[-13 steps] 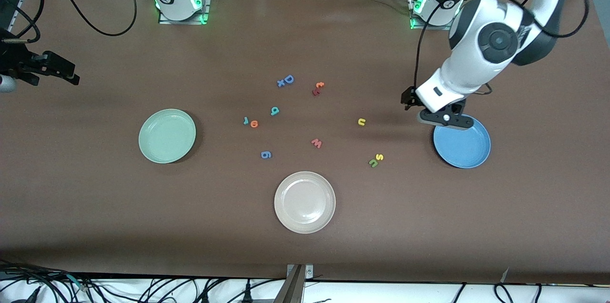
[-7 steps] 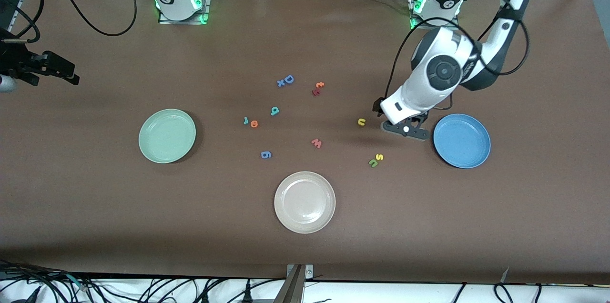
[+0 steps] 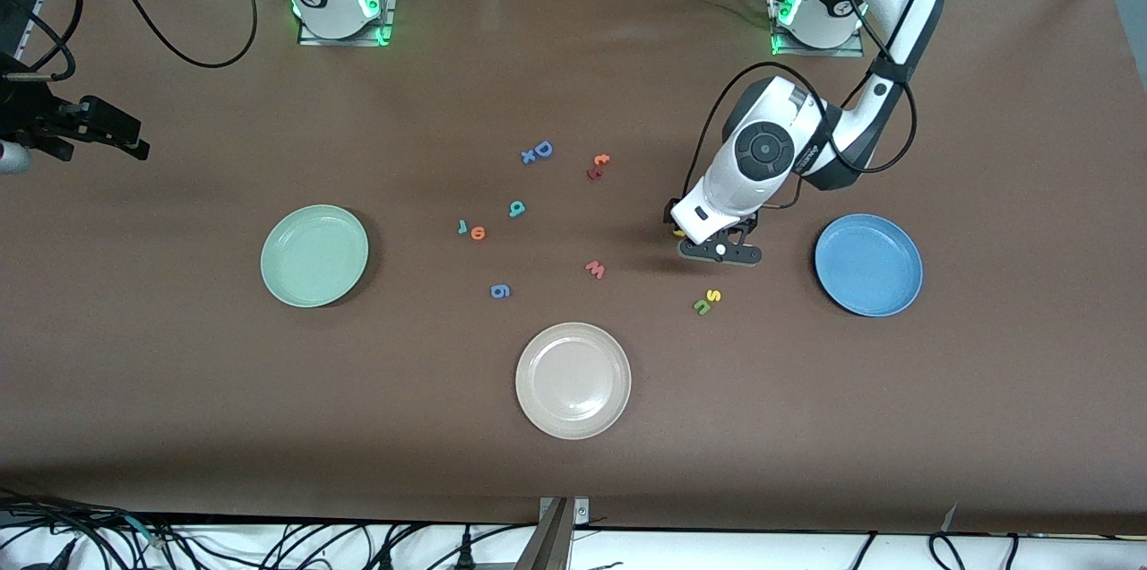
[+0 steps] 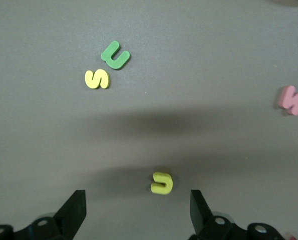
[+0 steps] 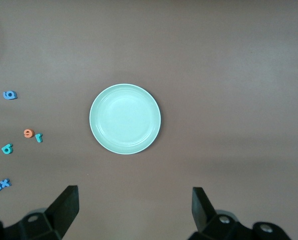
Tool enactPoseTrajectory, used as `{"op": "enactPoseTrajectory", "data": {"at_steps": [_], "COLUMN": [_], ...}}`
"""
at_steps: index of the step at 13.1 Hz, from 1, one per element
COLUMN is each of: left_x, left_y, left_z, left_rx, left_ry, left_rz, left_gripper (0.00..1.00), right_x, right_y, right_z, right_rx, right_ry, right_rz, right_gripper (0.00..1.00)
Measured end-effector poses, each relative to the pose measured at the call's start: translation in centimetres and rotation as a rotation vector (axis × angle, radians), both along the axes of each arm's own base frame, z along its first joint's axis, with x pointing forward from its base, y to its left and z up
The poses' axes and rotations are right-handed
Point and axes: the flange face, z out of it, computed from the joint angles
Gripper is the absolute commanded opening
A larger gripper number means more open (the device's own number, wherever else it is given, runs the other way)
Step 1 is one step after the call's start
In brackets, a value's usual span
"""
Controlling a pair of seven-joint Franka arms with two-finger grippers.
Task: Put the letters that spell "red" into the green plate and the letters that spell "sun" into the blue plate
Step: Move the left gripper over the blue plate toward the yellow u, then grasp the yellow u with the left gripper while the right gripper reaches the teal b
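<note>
looking down through the left wrist view, i see the yellow "u" (image 4: 162,183) lying flat on the table (image 3: 179,373), between the spread fingers (image 4: 73,212) of the left gripper (image 3: 720,251), which hangs just above it with jaws wide and holding nothing. the yellow "s" (image 3: 713,295) and olive-green "u" (image 3: 702,307) touch each other a little nearer the front camera. the blue plate (image 3: 867,264) sits toward the left arm's end. the teal "r" (image 3: 462,227), orange "e" (image 3: 478,234) and teal "d" (image 3: 516,209) lie mid-table, between the left gripper and the green plate (image 3: 314,255). the right gripper (image 5: 134,210) waits high off to the side of the green plate, jaws wide, holding nothing. a red "w" (image 3: 596,269) and a beige-white plate (image 3: 573,380) also rest on the table.
</note>
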Motion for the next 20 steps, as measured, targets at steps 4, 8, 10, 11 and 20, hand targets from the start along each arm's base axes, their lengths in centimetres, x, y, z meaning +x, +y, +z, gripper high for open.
{"op": "enactPoseTrajectory", "data": {"at_steps": [4, 8, 10, 11, 20], "left_x": [-0.6, -1.7, -2.4, -2.6, -3.1], "left_y": [0.4, -0.8, -1.1, -1.1, -1.7], "left_z": [-3.8, -5.1, -5.5, -5.7, -6.8], "left_rx": [-0.002, 0.006, 0.011, 0.012, 0.031], "left_ry": [0.017, 0.038, 0.048, 0.049, 0.007], "left_rz": [0.006, -0.020, -0.030, -0.032, -0.101], "left_gripper": [0.87, 0.87, 0.88, 0.87, 0.79], "right_x": [0.0, 0.0, 0.3, 0.6, 2.8], "right_y": [0.0, 0.5, 3.1, 5.3, 29.6], "right_z": [0.0, -0.1, -0.9, -2.2, -22.5], "right_rx": [0.000, 0.000, -0.002, -0.006, -0.072], "right_ry": [0.000, 0.003, 0.016, 0.035, 0.086], "right_rz": [0.000, -0.080, -0.155, -0.181, -0.410], "right_gripper": [1.00, 1.00, 1.00, 1.00, 1.00]}}
